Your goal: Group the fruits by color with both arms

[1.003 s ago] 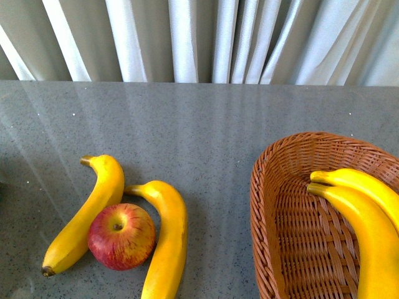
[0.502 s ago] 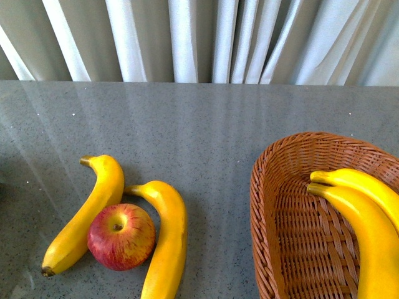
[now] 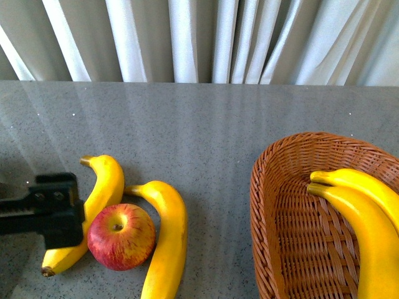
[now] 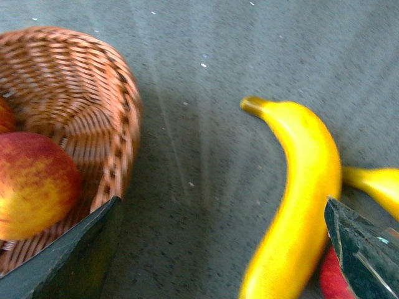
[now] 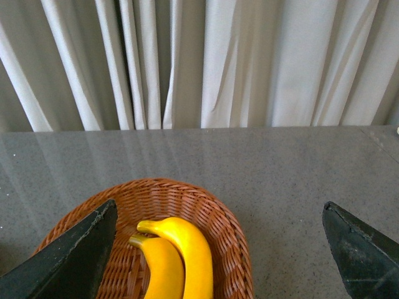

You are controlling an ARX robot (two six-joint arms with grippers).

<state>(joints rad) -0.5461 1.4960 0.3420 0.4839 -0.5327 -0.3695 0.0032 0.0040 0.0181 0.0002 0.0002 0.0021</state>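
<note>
On the grey counter (image 3: pixel 206 118), towards the robot's left, a red apple (image 3: pixel 121 237) streaked with yellow lies between two bananas. The outer banana (image 3: pixel 105 184) curves along its left side and the inner banana (image 3: pixel 169 230) along its right, both pressed close against it. The black left arm (image 3: pixel 53 208) reaches in from the left edge of the front view, its blocky end overlapping the lower half of the outer banana just beside the apple. From the wrist camera, the left fingers (image 4: pixel 78 265) are spread wide with nothing between them. One is in front of the left wicker basket (image 4: pixel 121 118), the other next to the outer banana. A second apple (image 4: pixel 34 184) rests inside that basket against its wall, and a sliver of red beside it at the picture's edge is too small to identify. On the robot's right stands the right wicker basket (image 3: pixel 257 187), holding a pair of bananas (image 3: pixel 368 212) that lie side by side, stems pointing the same way. The right fingers (image 5: pixel 72 265) hang above this basket, likewise spread wide and gripping nothing. Beyond the counter's far edge hangs a pale pleated curtain (image 3: pixel 187 37).
</note>
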